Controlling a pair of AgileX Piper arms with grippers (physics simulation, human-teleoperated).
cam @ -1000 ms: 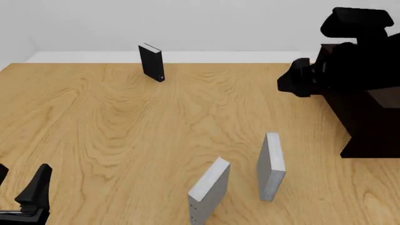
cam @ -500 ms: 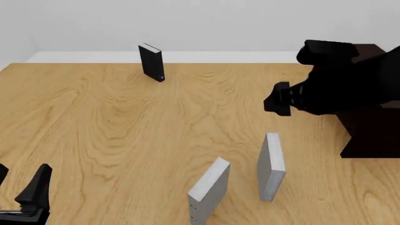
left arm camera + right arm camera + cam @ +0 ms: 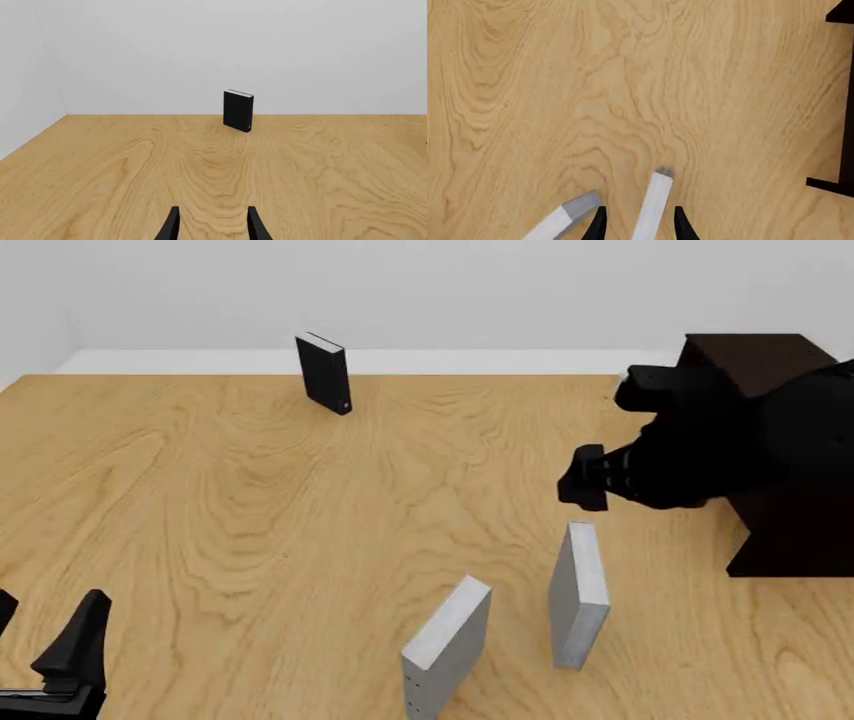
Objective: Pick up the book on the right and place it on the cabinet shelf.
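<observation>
The plain light grey book stands upright on the table, right of the grey book with dots on its edge. My right gripper hangs open above the plain book, apart from it. In the right wrist view the book's top edge lies between my open fingertips. The very dark cabinet stands at the right edge, partly hidden by my right arm. My left gripper is open and empty at the front left.
A black book stands upright at the far back, also in the left wrist view. The dotted grey book leans close to the plain one. The cabinet's edge shows in the right wrist view.
My right arm has come down and to the left from in front of the cabinet, to just above the plain grey book. The books and left arm have not moved.
</observation>
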